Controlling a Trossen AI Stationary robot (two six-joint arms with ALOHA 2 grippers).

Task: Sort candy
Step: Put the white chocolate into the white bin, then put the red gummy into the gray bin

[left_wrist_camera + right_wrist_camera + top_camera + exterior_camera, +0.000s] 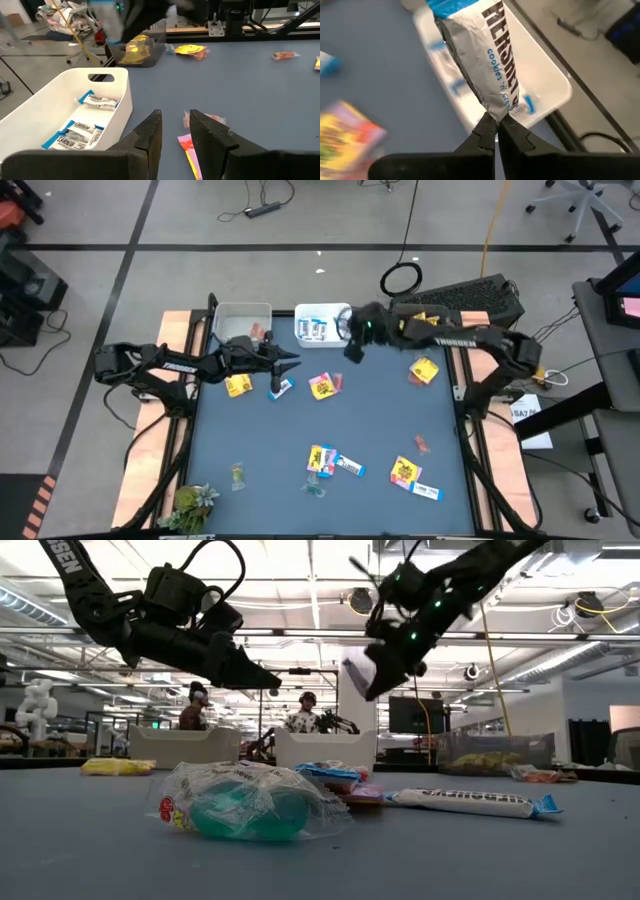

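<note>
Right wrist view: the blue-and-white bar wrapper (482, 55) runs off the picture's edge at its blue end, the white bin (540, 75) behind it is partly hidden by the wrapper, and the yellow packet (347, 137) is motion-blurred and cut by the edge, print unreadable. Left wrist view: the far dark tray (135, 50) and its yellow contents are half hidden behind the blurred right arm (145, 15), and the pink candy (187, 145) just past the left gripper (175, 132) is partly covered by the fingers. High view: the contents of the clear bin (240, 323) are too small to tell, and the plant-like thing (190, 505) is cut by the bottom edge.
</note>
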